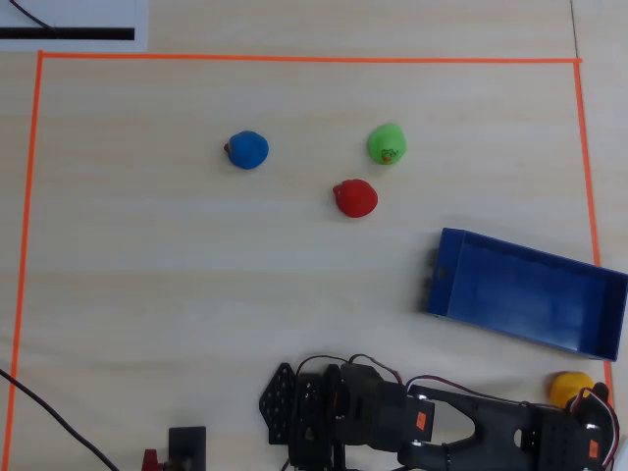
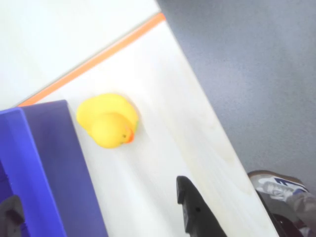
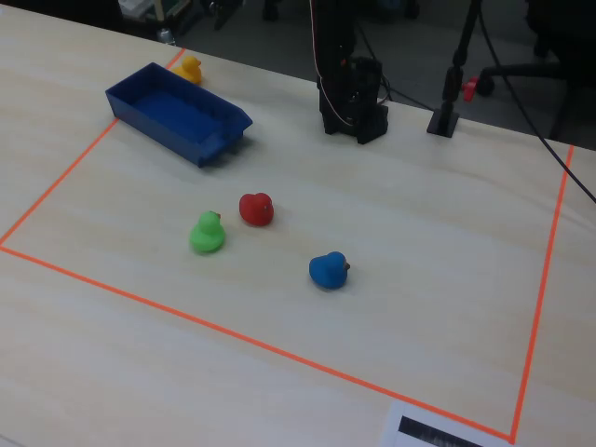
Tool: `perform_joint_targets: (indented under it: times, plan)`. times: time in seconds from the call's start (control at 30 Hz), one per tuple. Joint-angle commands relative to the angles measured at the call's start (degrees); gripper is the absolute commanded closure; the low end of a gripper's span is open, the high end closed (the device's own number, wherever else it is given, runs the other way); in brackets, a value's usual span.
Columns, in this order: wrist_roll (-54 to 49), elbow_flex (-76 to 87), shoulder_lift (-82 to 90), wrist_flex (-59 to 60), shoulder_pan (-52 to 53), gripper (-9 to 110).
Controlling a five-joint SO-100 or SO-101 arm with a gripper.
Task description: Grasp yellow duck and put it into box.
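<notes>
The yellow duck [image 2: 108, 120] sits on the worktop [image 1: 196, 294] just beside the blue box [image 1: 530, 294], outside its wall, by the orange tape line [image 2: 98, 57]. It looks light, rounded and probably soft and smooth, so a squeeze across the plump body should hold better than one on the head. Two dark finger tips show in the wrist view; the fingers are spread. The box wall crowds one side. The red duck [image 1: 355, 197], green duck [image 1: 387, 144] and blue duck [image 1: 247, 149] lie well apart.
</notes>
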Motion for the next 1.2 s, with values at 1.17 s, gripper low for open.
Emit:
perform_joint_targets:
  times: [1.17]
  plan:
    - [-0.09, -17.93, -19.78, 3.08, -3.96, 61]
